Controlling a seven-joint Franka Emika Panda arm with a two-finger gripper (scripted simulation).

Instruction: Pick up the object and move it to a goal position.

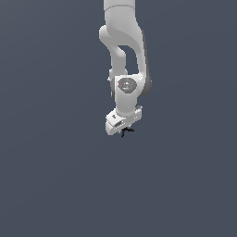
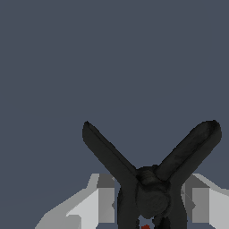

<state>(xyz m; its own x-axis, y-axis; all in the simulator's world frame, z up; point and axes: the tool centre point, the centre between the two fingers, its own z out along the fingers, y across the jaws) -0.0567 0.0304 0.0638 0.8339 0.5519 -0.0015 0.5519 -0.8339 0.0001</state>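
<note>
You see the hand (image 1: 121, 128) clamped on the object (image 1: 126, 131): pickup done; goal transfer remains, goal unseen.

One white robot arm (image 1: 124, 55) carrying one gripper (image 1: 121, 127); one small black object with splayed legs (image 2: 152, 179), two of them sticking out, and one red spot (image 2: 145, 226).
</note>
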